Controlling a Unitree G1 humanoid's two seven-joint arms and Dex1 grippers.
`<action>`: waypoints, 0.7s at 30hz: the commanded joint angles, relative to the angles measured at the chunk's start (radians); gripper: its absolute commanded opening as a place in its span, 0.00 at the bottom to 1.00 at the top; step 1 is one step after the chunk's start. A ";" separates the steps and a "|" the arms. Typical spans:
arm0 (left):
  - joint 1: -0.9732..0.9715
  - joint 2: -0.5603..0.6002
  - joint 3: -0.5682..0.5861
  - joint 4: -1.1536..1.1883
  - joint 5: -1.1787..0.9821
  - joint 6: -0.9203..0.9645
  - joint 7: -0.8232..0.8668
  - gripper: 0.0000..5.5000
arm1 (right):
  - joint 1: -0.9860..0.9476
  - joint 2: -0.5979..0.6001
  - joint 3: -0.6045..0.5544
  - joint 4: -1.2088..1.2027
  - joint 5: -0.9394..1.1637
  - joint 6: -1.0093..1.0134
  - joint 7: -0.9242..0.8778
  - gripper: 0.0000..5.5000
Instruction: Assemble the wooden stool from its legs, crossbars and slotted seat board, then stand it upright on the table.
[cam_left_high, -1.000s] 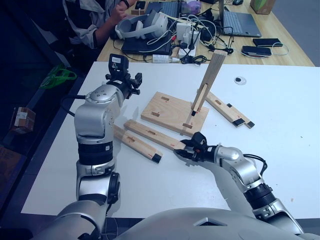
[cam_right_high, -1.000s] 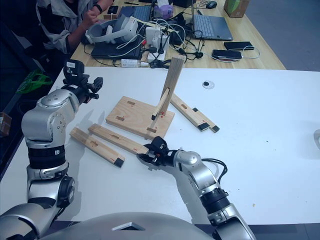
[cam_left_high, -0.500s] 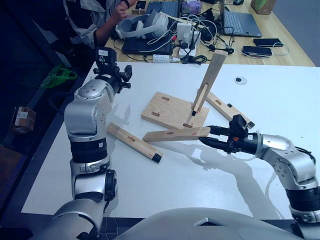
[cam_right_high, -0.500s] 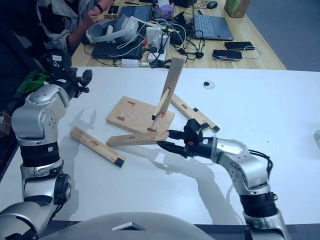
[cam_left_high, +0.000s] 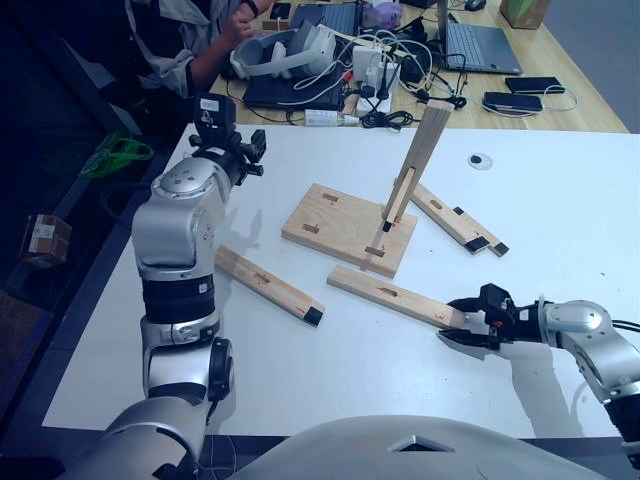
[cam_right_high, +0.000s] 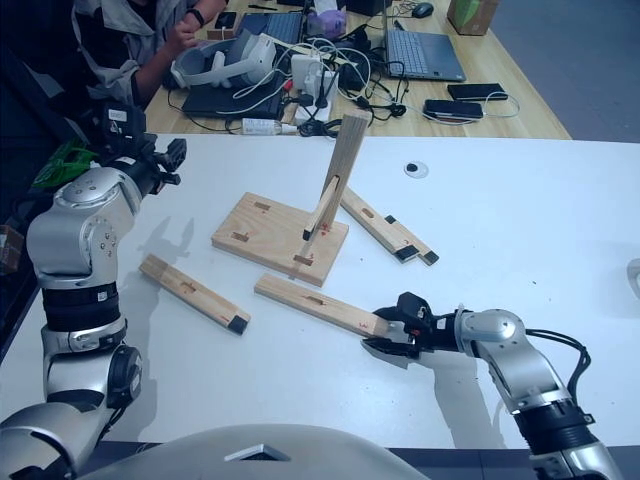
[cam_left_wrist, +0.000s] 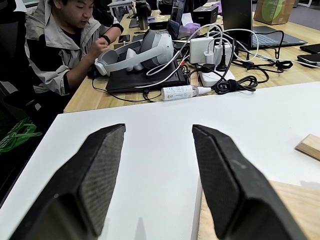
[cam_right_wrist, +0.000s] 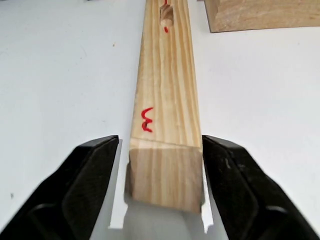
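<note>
Only legible mark: red handwritten "3" (cam_right_wrist: 146, 119) on top face of pale rectangular wooden leg bar (cam_right_wrist: 166, 75), close to its cut end. Short red stroke (cam_right_wrist: 165, 29) further along same face, next to small slot; no char. readable. Small white tag (cam_left_high: 208, 104) on black block at left arm's wrist: print too small to read. Label on small white bottle (cam_left_wrist: 181, 92) lying on brown desk: illegible, too.
</note>
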 joint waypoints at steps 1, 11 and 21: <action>-0.021 0.012 -0.008 0.008 0.009 0.001 -0.001 0.45 | -0.100 0.048 0.051 0.013 -0.034 0.020 -0.010 0.67; -0.016 -0.011 -0.019 -0.012 0.003 0.015 0.008 0.45 | -0.156 0.085 0.130 0.104 -0.152 -0.074 -0.034 0.64; 0.096 -0.125 -0.043 -0.165 -0.022 0.100 0.059 0.45 | -0.153 0.096 0.101 0.083 -0.105 -0.064 -0.021 0.37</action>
